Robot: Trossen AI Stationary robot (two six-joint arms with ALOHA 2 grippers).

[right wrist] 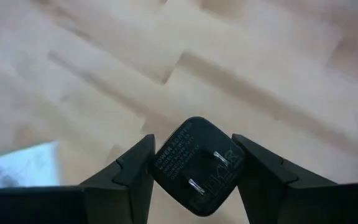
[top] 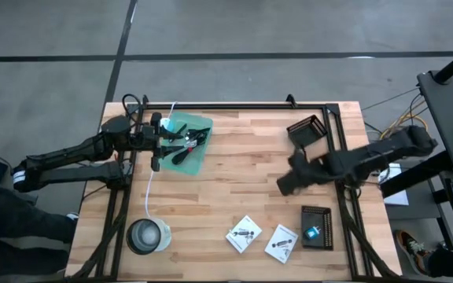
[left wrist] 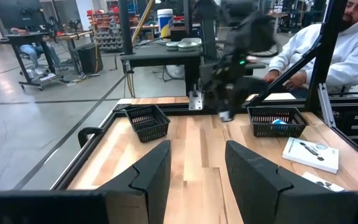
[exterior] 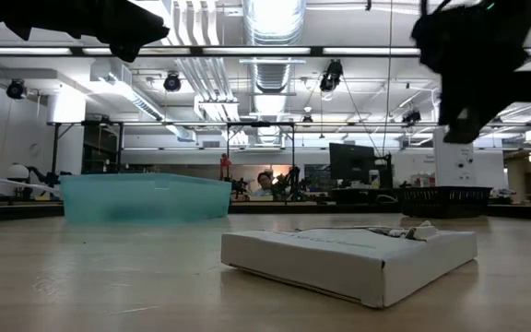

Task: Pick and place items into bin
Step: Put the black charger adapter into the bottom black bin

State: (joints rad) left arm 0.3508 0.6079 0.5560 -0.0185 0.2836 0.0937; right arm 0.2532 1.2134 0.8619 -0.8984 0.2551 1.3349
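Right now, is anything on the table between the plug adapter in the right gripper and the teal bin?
Nothing visible. The right gripper holds the black plug adapter above bare wood; the table toward the teal bin shows no objects.

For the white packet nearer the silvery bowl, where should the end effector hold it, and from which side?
From straight above, closing across two opposite edges. The packet lies flat, turned diamond-wise on the table, so rotate the fingers to match its edges. The neighbouring packet sits close, so the far edges look safer.
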